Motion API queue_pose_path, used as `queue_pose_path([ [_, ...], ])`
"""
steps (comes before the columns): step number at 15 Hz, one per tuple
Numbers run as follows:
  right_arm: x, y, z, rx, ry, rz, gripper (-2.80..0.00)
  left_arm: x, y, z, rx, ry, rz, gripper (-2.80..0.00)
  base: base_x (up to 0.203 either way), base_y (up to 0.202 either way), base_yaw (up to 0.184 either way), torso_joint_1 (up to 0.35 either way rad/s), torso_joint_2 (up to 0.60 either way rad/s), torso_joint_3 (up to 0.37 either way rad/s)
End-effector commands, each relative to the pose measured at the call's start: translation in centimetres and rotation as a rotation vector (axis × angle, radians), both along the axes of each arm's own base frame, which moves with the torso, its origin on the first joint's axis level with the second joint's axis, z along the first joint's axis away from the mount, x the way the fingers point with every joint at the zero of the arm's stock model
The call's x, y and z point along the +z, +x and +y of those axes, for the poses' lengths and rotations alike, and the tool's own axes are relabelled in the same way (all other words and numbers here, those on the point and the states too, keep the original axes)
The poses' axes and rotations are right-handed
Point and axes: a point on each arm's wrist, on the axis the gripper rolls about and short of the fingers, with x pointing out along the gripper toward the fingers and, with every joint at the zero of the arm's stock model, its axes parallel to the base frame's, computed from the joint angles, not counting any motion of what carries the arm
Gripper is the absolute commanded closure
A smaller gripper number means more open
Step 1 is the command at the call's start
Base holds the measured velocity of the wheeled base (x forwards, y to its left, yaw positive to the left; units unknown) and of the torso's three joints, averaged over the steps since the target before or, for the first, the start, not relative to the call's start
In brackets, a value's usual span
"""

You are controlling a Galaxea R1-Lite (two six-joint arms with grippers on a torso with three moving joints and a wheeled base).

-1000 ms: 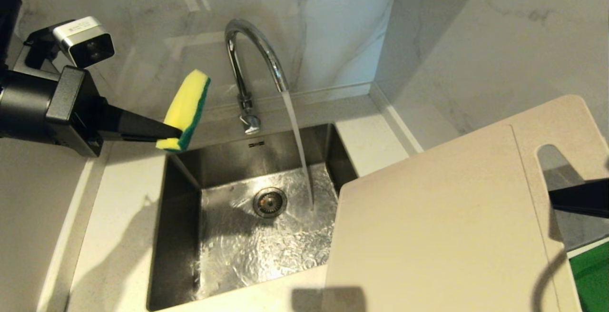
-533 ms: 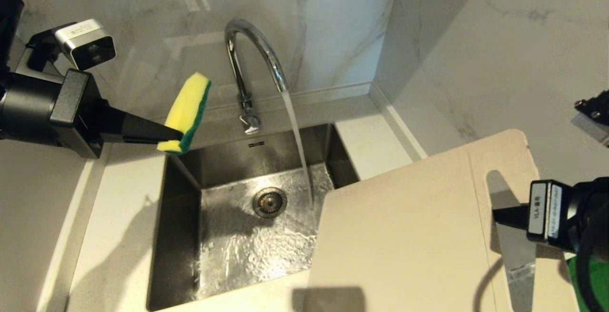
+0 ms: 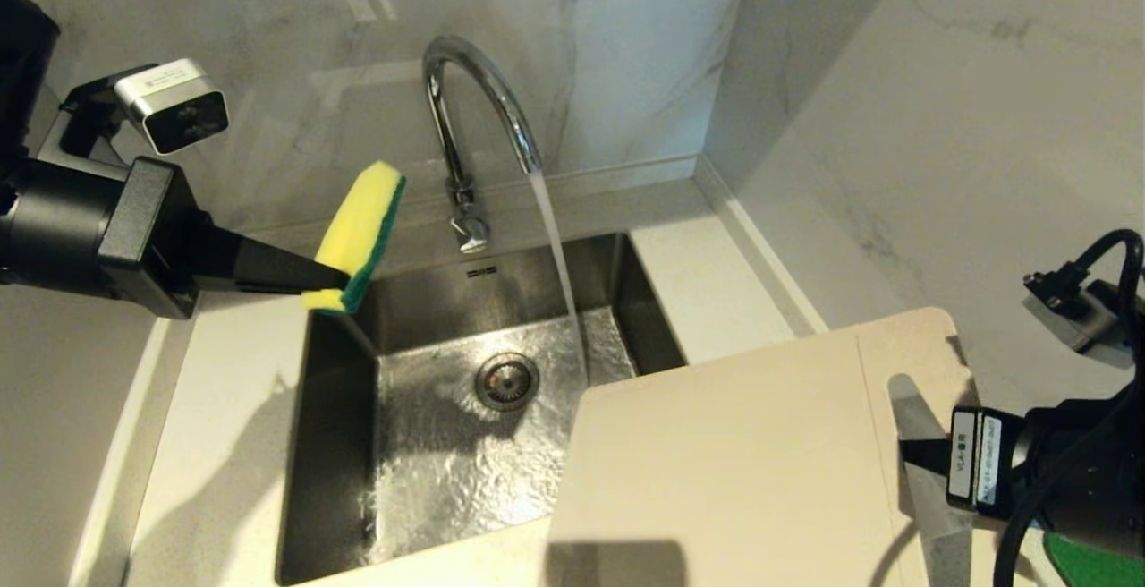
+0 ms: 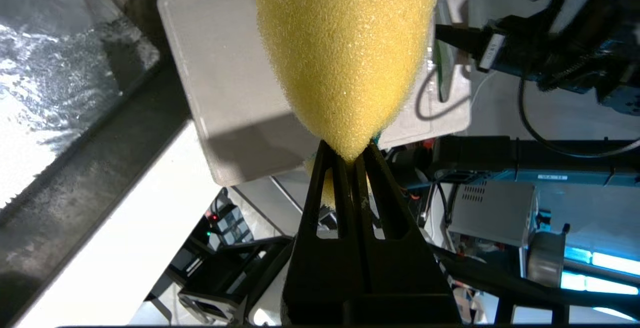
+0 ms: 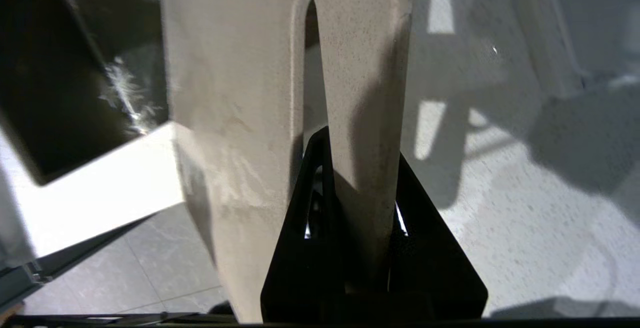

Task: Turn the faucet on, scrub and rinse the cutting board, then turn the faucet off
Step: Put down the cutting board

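Note:
The chrome faucet (image 3: 474, 95) is running, and its stream (image 3: 559, 274) falls into the steel sink (image 3: 340, 408) just past the near corner of the cutting board (image 3: 733, 462). The cream board is held roughly flat, over the sink's right front part and the counter. My right gripper (image 3: 921, 457) (image 5: 360, 168) is shut on the strip beside the board's (image 5: 235, 68) slot handle. Left of the faucet, above the sink's back left corner, my left gripper (image 3: 331, 276) (image 4: 350, 153) is shut on a yellow-and-green sponge (image 3: 358, 238) (image 4: 345, 53). The board (image 4: 235, 93) also shows behind the sponge.
The drain (image 3: 506, 380) lies mid-basin under rippling water. Marble walls close the back and right sides. White counter (image 3: 224, 426) runs left of the sink. A green object (image 3: 1091, 560) shows at the bottom right corner.
The cutting board has moved down and left toward the sink, and my right gripper has come into the head view with it. The left gripper with the sponge has sunk slightly.

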Motion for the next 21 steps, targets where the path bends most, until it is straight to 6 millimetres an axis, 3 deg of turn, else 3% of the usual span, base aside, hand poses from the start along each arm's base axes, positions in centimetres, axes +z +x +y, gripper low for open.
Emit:
queue_pose_path([
  [1, -2.0, -0.1, -0.3, -0.023, -0.02, 0.062, 0.0, 0.0, -0.8, -0.4, -0.027, -0.001, 0.003, 0.0, 0.0, 0.0, 0.0, 0.0, 0.0, 0.0],
  [7, -9.2, -0.2, -1.0, 0.021, -0.129, 0.079, 0.0, 0.0, -2.0, -2.0, -0.062, 0.032, -0.015, 0.0, 0.0, 0.0, 0.0, 0.0, 0.0, 0.0],
  [12, -11.3, 1.9, -0.5, 0.031, -0.153, 0.137, 0.0, -0.2, -2.0, -2.1, -0.065, 0.033, -0.01, 0.0, 0.0, 0.0, 0.0, 0.0, 0.0, 0.0],
  [21, -15.5, 8.0, 1.1, 0.1, -0.228, 0.119, 0.0, -0.6, -1.1, -2.5, -0.063, 0.017, -0.041, 0.0, 0.0, 0.0, 0.0, 0.0, 0.0, 0.0],
])
